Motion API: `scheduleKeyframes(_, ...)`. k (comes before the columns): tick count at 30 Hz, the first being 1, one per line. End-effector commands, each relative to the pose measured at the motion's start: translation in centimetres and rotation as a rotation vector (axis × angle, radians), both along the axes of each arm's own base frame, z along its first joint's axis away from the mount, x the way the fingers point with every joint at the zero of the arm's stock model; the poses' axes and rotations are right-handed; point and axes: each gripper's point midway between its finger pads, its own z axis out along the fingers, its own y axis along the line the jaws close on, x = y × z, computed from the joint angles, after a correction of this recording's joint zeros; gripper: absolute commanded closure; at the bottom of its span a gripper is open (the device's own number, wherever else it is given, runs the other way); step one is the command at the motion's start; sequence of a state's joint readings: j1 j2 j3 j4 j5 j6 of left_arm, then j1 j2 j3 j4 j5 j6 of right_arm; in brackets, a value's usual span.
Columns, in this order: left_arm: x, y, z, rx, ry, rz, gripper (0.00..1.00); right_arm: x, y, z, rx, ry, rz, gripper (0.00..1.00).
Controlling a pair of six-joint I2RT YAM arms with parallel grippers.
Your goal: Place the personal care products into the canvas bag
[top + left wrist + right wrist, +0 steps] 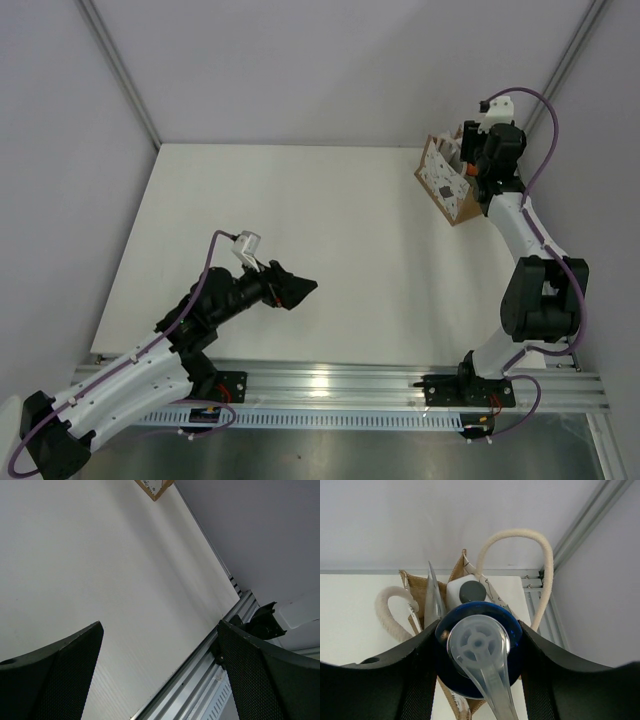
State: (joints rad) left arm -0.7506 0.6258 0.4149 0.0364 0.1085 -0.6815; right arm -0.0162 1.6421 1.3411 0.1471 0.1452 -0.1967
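My right gripper (481,170) (477,630) is shut on the blue-and-white cap (470,617) of the orange bottle, whose orange body barely shows (470,170). It holds the bottle over the open mouth of the canvas bag (443,186) (417,587) at the far right of the table. The bag is tan with a white dotted side and white looped handles (517,535). A white item with a dark round spot (468,591) sits inside the bag; I cannot tell whether it is the cream bottle. My left gripper (298,290) (160,630) is open and empty near the table's front.
The bag's corner shows at the top of the left wrist view (155,487). The metal rail (330,385) runs along the near edge of the white table (300,220). Grey walls close in at the back and the right, near the bag.
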Motion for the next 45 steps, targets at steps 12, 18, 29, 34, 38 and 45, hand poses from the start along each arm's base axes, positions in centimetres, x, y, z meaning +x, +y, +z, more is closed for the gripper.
scheduleKeyframes(12,-0.2,0.1,1.5,-0.048,-0.030,0.005,0.01,0.8,2.2,3.7,0.084,-0.168,0.074,1.00)
scheduleKeyframes(18,-0.2,0.1,1.5,-0.046,-0.030,0.004,0.01,1.0,1.6,1.9,0.086,-0.124,0.040,1.00)
scheduleKeyframes(29,-0.2,0.2,1.6,-0.048,-0.033,0.003,0.01,2.1,-0.2,-1.8,0.112,-0.003,-0.030,0.95)
scheduleKeyframes(34,-0.1,0.2,1.5,-0.045,-0.033,0.009,0.01,2.3,-1.8,-4.4,0.169,0.042,-0.083,0.91)
scheduleKeyframes(38,-0.1,0.2,1.6,-0.046,-0.033,0.006,0.01,2.3,-2.2,-5.0,0.197,0.045,-0.065,0.95)
scheduleKeyframes(45,-0.2,0.2,1.5,-0.046,-0.033,0.005,0.01,2.0,-1.5,-3.2,0.181,0.029,-0.035,1.00)
